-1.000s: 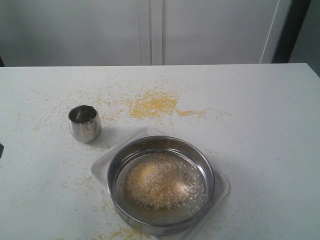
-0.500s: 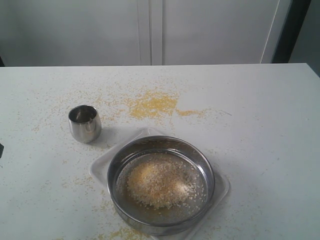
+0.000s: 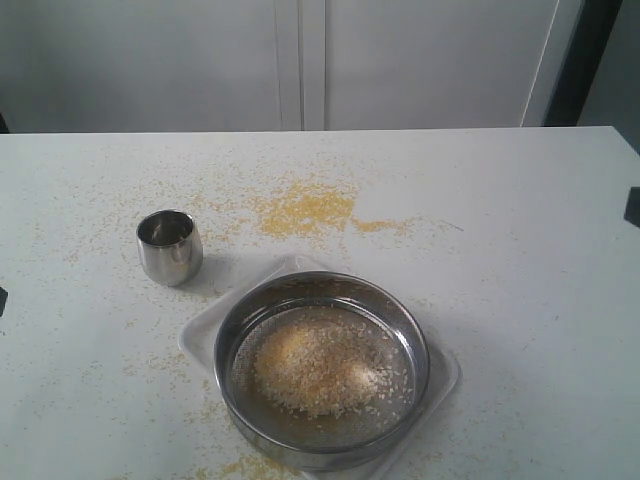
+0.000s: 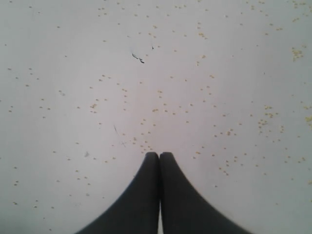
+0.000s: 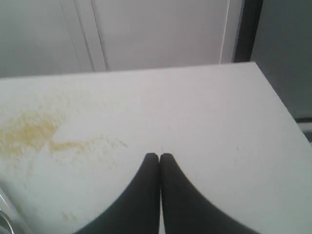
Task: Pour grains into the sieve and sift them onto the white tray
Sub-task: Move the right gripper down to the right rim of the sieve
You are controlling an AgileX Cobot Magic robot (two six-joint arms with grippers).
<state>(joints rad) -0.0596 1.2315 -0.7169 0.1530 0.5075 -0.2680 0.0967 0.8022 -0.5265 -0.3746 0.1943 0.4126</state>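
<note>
Item 1. Left hand [image 4: 159, 155]: two dark, smooth, tapering fingers pressed together tip to tip. We find nothing between them and they touch nothing. It hangs over a bare stretch of tabletop [image 3: 520, 250] dotted with loose specks [image 4: 226, 131]. We cannot place this stretch relative to the sieve.

Item 2. Right hand [image 5: 159, 156]: same make, with its fingers likewise pressed together, holding nothing and clear of the surface. Its camera looks across the tabletop toward the far corner.

Item 3. Sieve [image 3: 330, 455]: a wide, round, shallow ring of dull steel with a fine wire mesh floor. It sits on the white tray and covers most of it.

Item 4. Grains [image 3: 320, 365]: a low mound inside the sieve, roughly central on the mesh. We record whitish rice-like pieces mixed with fine yellow meal.

Item 5. White tray [image 3: 205, 335]: flat, with rounded corners and a low rim. It lies directly under the sieve, and only its corners show past the ring.

Item 6. Cup [image 3: 170, 247]: small, shiny steel, upright, behind and to the left of the sieve and apart from it. Its inside is dark, so we cannot tell the contents.

Item 7. Spilled meal [image 3: 300, 210]: a yellow, powdery patch on the tabletop beyond the sieve. Thinner scatter lies round the sieve on all sides.

Item 8. Tabletop: white, matt and flat.
</note>
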